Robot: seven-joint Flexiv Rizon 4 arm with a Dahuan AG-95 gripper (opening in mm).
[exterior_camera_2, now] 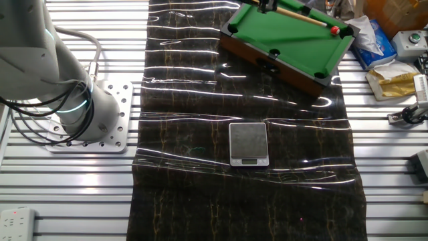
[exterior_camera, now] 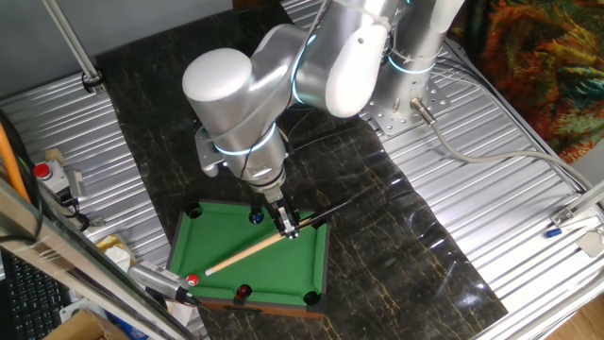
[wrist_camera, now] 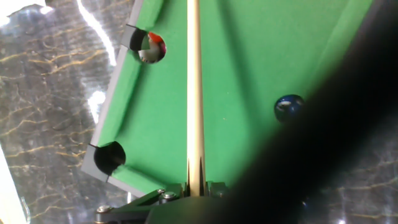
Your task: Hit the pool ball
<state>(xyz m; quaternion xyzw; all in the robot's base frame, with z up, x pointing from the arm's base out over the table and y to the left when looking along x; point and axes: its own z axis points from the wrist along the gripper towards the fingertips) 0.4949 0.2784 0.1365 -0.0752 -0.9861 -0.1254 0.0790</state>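
The tiny red pool ball [exterior_camera: 192,280] sits by the front-left corner pocket of the green toy table [exterior_camera: 226,241]; it also shows in the other fixed view [exterior_camera_2: 334,29]. My gripper [exterior_camera: 286,225] is over the table's back right part. It is shut on a wooden cue stick [exterior_camera: 250,249]. The cue slants down toward the red ball, and its tip lies a short way from it. In the hand view the cue [wrist_camera: 194,93] runs straight up out of frame from my gripper [wrist_camera: 194,185]. The red ball is out of that view.
A blue ball [exterior_camera: 256,217] [wrist_camera: 289,107] lies near my gripper. A darker maroon ball [exterior_camera: 243,293] [wrist_camera: 152,46] sits in the front middle pocket. A small scale [exterior_camera_2: 249,142] stands on the black mat. Boxes and bags [exterior_camera_2: 388,67] crowd the table's far side.
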